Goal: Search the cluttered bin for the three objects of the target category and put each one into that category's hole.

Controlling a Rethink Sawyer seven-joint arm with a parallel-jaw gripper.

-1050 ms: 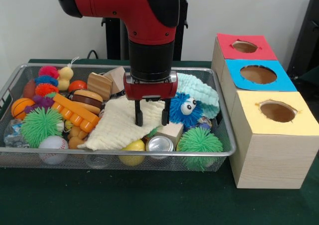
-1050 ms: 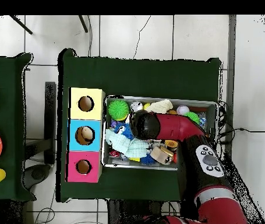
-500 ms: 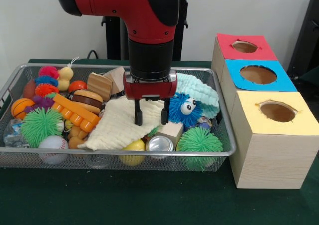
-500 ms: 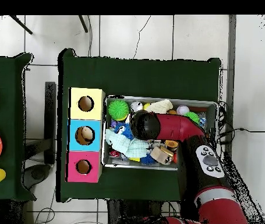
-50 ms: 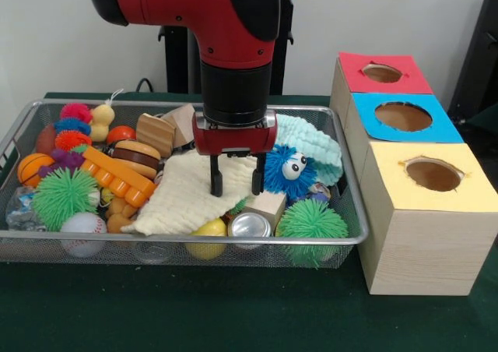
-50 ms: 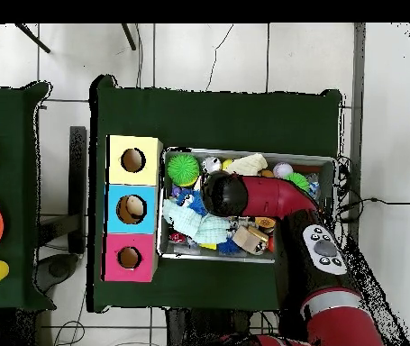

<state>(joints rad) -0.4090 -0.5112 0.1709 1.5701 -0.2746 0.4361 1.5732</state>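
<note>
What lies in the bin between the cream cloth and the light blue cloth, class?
In the front view, the fuzzy blue toy with googly eyes sits between the cream cloth and the light blue cloth; the open gripper hangs just beside it.

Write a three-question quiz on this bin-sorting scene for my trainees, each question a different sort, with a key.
1. True or false: the gripper is open above the cream cloth.
2. Which box is nearest the camera in the front view? A red B blue C yellow
3. Fill in: the blue fuzzy toy has googly ____.

Key: 1 true. 2 C, the yellow box. 3 eyes.
</note>
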